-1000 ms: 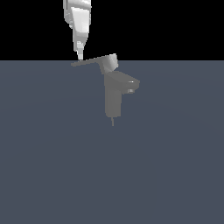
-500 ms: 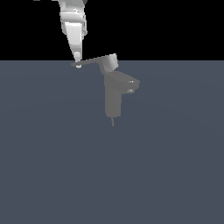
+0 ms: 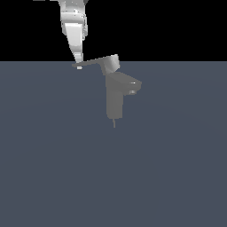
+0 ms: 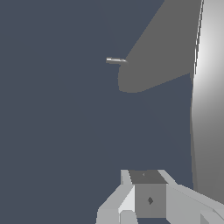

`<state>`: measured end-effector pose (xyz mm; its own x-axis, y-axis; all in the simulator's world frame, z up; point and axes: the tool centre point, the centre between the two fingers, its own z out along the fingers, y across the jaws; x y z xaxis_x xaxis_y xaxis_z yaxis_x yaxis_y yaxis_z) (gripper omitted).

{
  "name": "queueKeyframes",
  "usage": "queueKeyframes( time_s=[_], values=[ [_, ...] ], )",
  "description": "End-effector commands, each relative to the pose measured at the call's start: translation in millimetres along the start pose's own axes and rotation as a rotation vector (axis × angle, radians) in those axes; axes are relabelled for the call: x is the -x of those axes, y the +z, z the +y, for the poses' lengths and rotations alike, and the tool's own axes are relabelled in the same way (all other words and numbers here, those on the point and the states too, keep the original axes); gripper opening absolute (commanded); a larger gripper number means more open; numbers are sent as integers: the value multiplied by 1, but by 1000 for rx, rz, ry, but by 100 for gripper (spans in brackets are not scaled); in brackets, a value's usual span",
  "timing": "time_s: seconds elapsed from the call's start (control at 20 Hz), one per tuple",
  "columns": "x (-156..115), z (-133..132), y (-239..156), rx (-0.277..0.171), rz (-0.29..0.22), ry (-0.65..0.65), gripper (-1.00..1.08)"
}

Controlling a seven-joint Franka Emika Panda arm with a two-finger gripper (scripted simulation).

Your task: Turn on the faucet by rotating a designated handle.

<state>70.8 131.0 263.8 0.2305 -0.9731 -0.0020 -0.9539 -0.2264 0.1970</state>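
Flat slate-blue surface (image 3: pixel 53 168) under a black backdrop; the small grey metallic blocky faucet (image 3: pixel 116 99) is standing mid-scene, stubby spout (image 3: pixel 133 85) pointing to the exterior view's right. We're parking the white gripper (image 3: pixel 79 65) at the far tip of the thin flat grey lever handle (image 3: pixel 91 63), probably for maximum leverage when pushing it round. Fingers look close together, but we can't tell whether they're closed or merely narrow. Wrist view is showing the handle (image 4: pixel 208 100) right alongside

grey faucet (image 3: pixel 116 99), lighter grey handle (image 3: pixel 95 63), white hand (image 3: pixel 78 60)
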Motion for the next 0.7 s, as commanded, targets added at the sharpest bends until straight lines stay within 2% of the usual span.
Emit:
queueKeyframes(
  time_s=[0.0, 0.65],
  values=[
    [0, 5, 0, 0, 0, 0, -100],
    [1, 36, 0, 0, 0, 0, -100]
  ],
)
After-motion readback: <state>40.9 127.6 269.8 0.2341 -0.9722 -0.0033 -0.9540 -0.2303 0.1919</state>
